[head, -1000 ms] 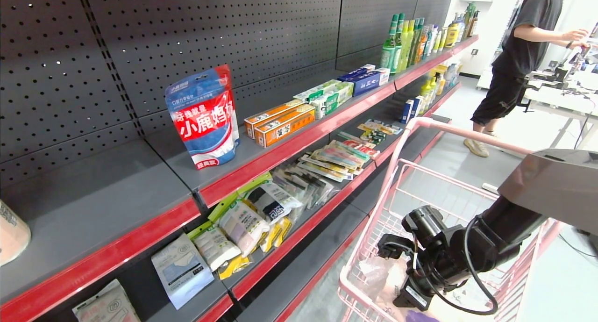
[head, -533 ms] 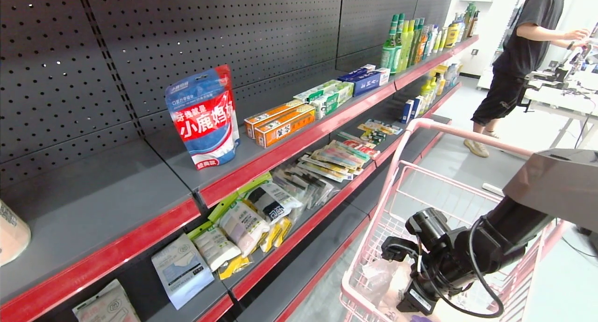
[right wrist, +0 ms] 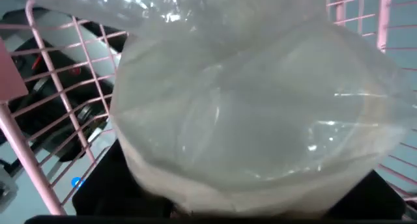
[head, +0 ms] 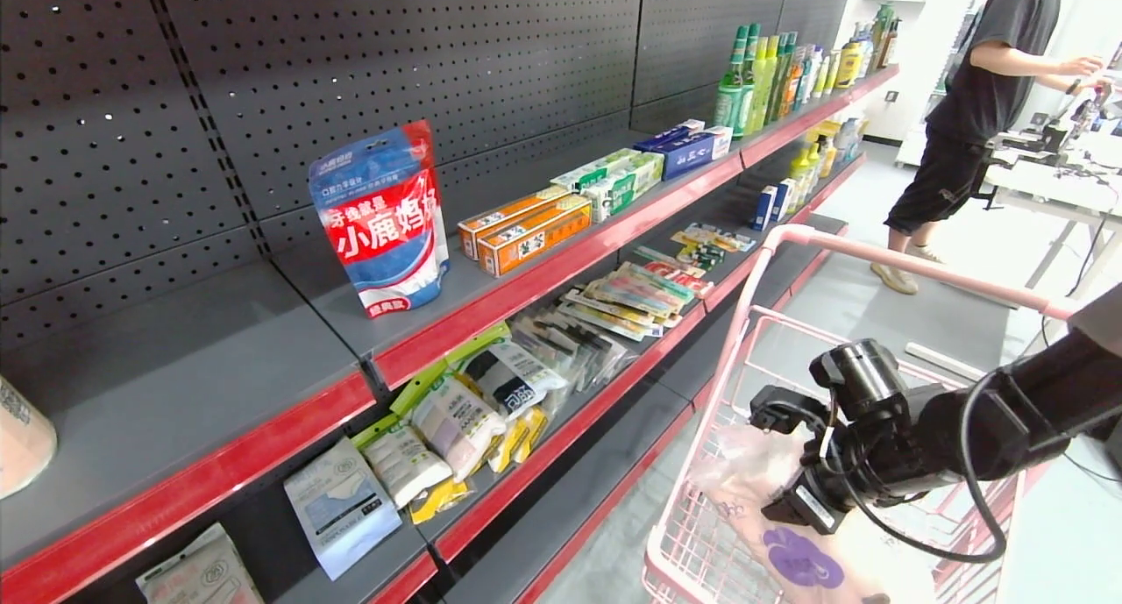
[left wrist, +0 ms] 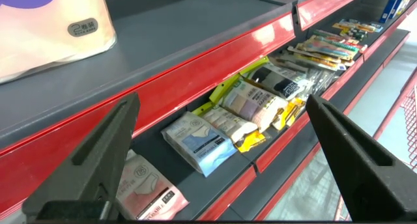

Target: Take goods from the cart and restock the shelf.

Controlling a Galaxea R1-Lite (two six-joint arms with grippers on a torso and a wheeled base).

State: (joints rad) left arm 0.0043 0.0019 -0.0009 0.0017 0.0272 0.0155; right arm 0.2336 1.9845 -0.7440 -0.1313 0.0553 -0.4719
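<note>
My right gripper hangs over the pink cart, shut on a soft plastic-wrapped tissue pack with a purple mark. The pack sits within the cart's wire sides and tilts toward the shelf. In the right wrist view the clear wrapping of the pack lies between my dark fingers. My left gripper is open with nothing in it, held in front of the red-edged shelves. A similar tissue pack stands on the top shelf at its far left.
On the top shelf stand a blue-red pouch, orange boxes, green and blue boxes and bottles. The lower shelf holds packets and toothbrushes. A wide bare stretch lies left of the pouch.
My right arm has risen and swung right, lifting the tissue pack up inside the cart basket. The shelf goods have not moved.
</note>
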